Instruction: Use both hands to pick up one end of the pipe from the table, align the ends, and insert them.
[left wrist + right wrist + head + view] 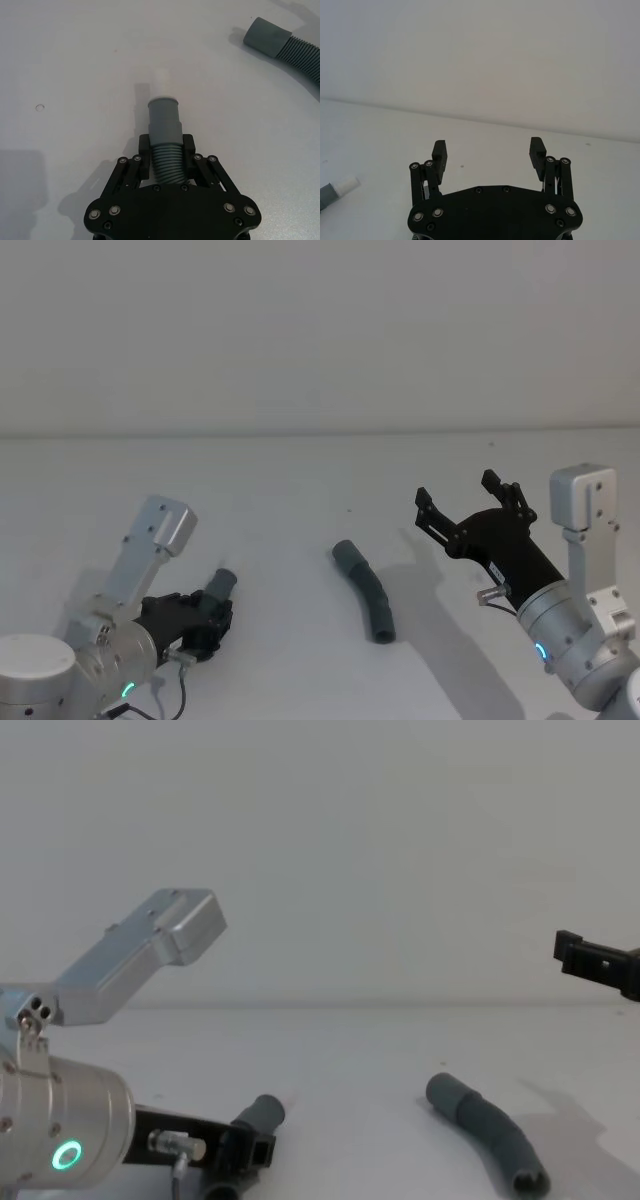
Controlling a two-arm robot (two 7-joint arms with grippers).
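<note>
Currently, in the head view, my left gripper (pixel 205 623) sits low at the near left of the table (pixel 300 480), clamped on the short piece (pixel 221 585), which points up and away from me. The long piece (pixel 366 592) lies flat near the table's centre, curved, between the two grippers and apart from both. My right gripper (pixel 457 492) hangs above the table at the right, jaws spread wide with nothing between them. In the left wrist view, the fingers (pixel 144 150) pinch the ribbed section of the short piece just behind its smooth grey collar, and that collar projects out over the table. The long piece shows farther off, its smooth end turned toward the left gripper and its ribbed body running away. In the right wrist view, the right gripper's jaws stand wide apart over bare table, and a grey pipe end shows farther off to one side. In the chest view, the left gripper is low at the left, a green ring light (pixel 67 1155) glowing on its arm. The long piece lies right of centre, one open end toward me. A finger of the right gripper enters high at the right edge.
</note>
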